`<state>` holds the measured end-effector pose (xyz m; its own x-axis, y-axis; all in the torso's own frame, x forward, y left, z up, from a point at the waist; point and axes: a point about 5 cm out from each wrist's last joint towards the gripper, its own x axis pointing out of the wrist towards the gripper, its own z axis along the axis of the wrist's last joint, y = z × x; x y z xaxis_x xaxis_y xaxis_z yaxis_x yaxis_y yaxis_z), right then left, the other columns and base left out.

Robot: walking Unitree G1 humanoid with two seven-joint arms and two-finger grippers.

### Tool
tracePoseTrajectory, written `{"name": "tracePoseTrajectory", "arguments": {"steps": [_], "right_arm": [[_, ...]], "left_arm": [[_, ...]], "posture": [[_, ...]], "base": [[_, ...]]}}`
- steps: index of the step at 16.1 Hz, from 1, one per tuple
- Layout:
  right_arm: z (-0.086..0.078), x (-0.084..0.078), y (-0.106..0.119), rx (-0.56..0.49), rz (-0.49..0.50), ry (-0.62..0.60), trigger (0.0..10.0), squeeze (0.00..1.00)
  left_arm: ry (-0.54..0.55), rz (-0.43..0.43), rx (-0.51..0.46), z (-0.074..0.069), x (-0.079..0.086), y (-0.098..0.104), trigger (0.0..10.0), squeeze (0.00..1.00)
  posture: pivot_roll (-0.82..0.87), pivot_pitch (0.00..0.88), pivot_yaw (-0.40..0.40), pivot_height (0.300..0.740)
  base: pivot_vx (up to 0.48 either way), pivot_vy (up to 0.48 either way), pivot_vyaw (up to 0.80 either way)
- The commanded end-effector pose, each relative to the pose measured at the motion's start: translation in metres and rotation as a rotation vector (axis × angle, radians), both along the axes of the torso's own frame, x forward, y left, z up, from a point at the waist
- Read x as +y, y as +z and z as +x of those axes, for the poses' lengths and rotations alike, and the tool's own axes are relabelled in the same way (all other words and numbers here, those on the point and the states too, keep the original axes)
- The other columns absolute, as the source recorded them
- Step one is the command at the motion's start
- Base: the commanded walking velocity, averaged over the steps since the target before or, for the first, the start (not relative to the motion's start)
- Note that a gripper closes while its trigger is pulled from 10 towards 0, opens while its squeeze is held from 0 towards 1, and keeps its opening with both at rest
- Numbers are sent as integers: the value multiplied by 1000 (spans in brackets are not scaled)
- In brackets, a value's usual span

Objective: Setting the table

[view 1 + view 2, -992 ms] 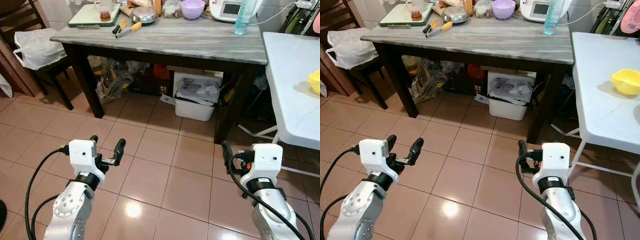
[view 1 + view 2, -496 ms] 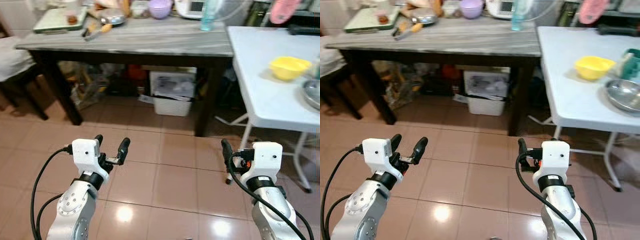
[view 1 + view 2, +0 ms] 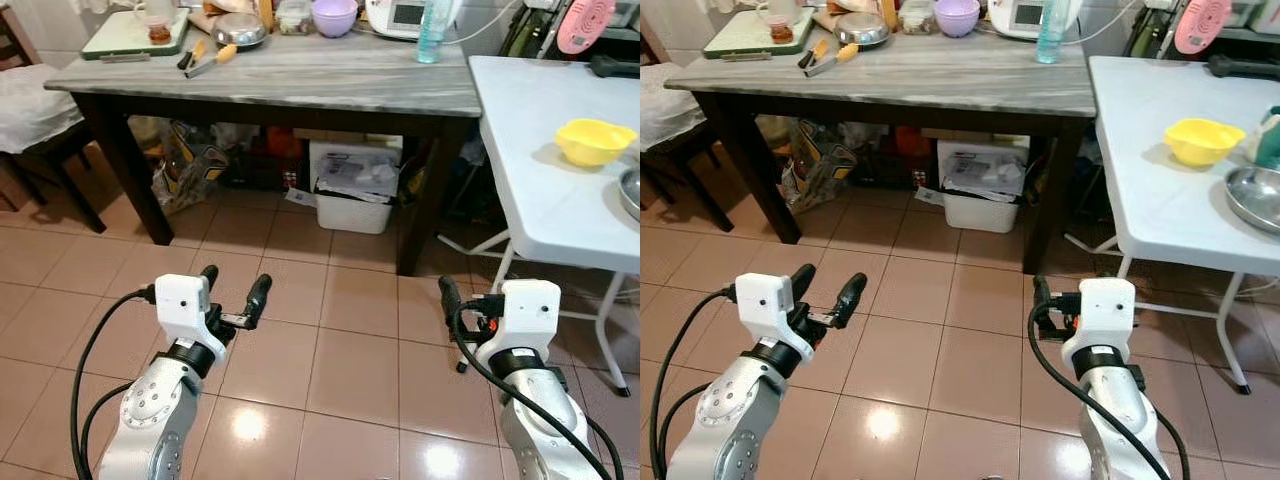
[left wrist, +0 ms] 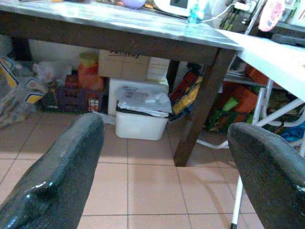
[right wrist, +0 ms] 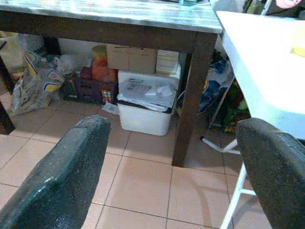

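Yellow bowl (image 3: 1203, 140) on white tabletop (image 3: 1160, 190), well ahead of right tool (image 5: 171, 157), both tools spread open, left tool (image 4: 167, 157) empty.

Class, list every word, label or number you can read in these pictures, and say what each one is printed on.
None reads with certainty.
Brown cardboard box under the dark table: dark printed word, blurred and cut off.
White appliance's grey display: too small.
Yellow and black printed bag: illegible.
Papers on the white plastic bin: too small.
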<state>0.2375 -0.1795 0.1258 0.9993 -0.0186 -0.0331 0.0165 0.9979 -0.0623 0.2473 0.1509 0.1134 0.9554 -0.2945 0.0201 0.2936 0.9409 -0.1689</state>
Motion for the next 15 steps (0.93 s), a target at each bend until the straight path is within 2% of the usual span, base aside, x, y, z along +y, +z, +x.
{"name": "tracePoseTrajectory", "arguments": {"steps": [1, 13, 15], "right_arm": [[1, 0, 1, -3, -3, 5, 10000, 0], [3, 0, 2, -8, -5, 4, 10000, 0], [4, 0, 2, -6, -4, 6, 10000, 0]], "left_arm": [[-5, 0, -3, 0, 0, 0, 10000, 0], [-21, 5, 11, 1, -1, -3, 10000, 0], [-16, 10, 28, 1, -1, -6, 10000, 0]], "posture": [[-44, 86, 22, 740], [-49, 85, 23, 740], [-49, 83, 21, 740]], "base": [[371, 0, 0], [381, 0, 0], [167, 0, 0]]}}
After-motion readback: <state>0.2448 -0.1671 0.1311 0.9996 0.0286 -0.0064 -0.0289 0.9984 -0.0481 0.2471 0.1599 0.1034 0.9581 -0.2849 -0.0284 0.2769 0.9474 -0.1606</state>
